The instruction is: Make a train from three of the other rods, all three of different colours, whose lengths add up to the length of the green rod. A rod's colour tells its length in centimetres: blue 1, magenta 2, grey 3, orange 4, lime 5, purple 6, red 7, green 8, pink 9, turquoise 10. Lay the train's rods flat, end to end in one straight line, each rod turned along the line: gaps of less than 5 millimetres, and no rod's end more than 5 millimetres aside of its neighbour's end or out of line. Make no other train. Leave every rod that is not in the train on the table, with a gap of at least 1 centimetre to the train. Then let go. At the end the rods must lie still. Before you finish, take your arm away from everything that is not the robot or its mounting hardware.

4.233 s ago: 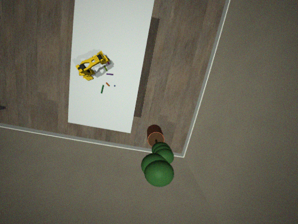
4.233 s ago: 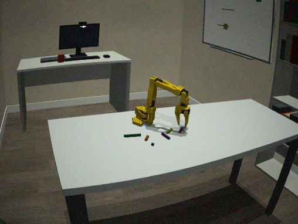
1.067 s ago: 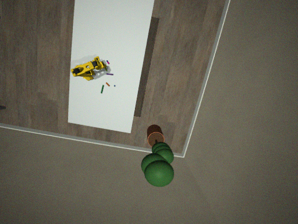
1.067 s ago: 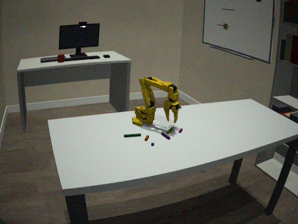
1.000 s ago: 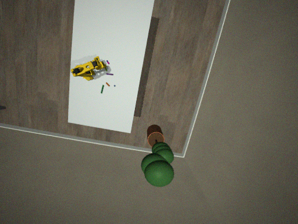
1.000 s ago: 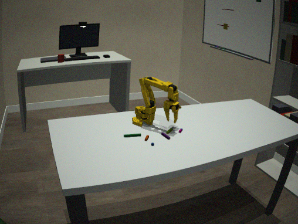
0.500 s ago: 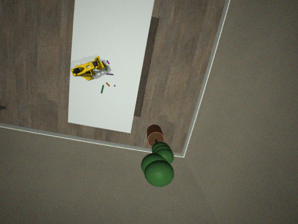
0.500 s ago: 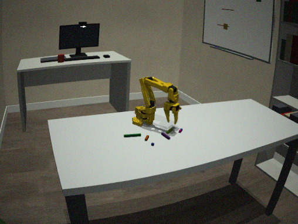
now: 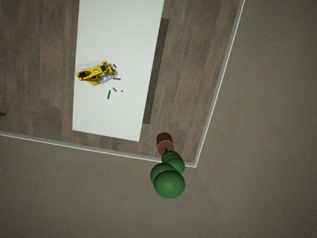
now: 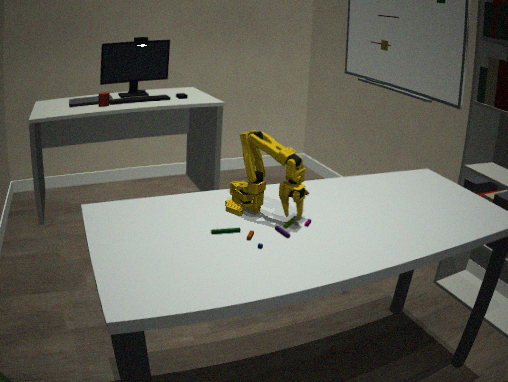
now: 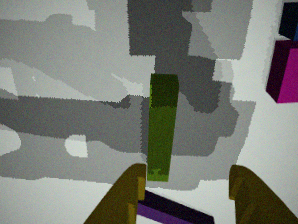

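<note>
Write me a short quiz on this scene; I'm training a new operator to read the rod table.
1. True or false: the claw is shut on a rod.
2. Which rod lies nearest the green rod? A) magenta B) orange C) blue
3. In the wrist view, what colour is the rod that shows at the bottom edge, between the claw's fingers?

Key
1. False. The claw is open and holds nothing; the lime rod lies flat on the table ahead of it.
2. B.
3. Purple.
</note>
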Available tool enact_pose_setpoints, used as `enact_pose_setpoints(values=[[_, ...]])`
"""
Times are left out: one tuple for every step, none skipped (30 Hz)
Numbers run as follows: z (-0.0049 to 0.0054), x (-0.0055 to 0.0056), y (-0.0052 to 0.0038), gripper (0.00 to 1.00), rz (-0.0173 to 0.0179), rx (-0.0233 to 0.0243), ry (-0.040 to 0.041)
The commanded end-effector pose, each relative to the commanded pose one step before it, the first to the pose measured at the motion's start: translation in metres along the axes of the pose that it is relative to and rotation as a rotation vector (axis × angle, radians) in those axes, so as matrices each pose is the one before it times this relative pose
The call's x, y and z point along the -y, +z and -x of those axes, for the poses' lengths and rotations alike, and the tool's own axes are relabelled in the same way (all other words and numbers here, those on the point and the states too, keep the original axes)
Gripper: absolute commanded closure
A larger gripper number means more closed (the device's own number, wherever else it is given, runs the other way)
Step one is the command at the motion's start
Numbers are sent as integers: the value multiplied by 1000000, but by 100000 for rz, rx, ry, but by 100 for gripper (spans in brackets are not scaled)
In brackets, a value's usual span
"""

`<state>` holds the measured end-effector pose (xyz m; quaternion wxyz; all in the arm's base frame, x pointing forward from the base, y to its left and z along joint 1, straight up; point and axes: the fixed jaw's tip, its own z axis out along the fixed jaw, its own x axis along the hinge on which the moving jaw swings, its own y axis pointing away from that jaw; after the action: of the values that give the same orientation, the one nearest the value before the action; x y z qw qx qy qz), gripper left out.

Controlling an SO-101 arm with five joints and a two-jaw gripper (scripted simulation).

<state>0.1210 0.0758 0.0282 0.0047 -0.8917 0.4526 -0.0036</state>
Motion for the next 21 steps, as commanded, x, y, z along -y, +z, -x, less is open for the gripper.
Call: enact_pose_setpoints(values=[[-1787,12058,-1894,81,-8247,-456,60],[14,-204,1683,81,0,0,0],[15,-211,1567,81,0,0,0],[15,-213,1443,81,0,0,0],[15,-209,1311,81,0,0,0],[14,-200,1174,81,0,0,0],[13,-186,1035,81,0,0,0],[12,-169,894,81,0,0,0],[11,-148,755,81,0,0,0],[9,-125,619,81,0,0,0],[7,-101,489,81,0,0,0],[0,0,0,81,0,0,0],[0,0,0,81,0,0,0],[6,-78,368,81,0,0,0],[4,-55,259,81,0,0,0],[3,-36,165,81,0,0,0],[1,-19,89,81,0,0,0],[1,-7,34,81,0,0,0],[0,-1,5,81,0,0,0],[0,0,0,81,0,0,0],[0,0,0,81,0,0,0]])
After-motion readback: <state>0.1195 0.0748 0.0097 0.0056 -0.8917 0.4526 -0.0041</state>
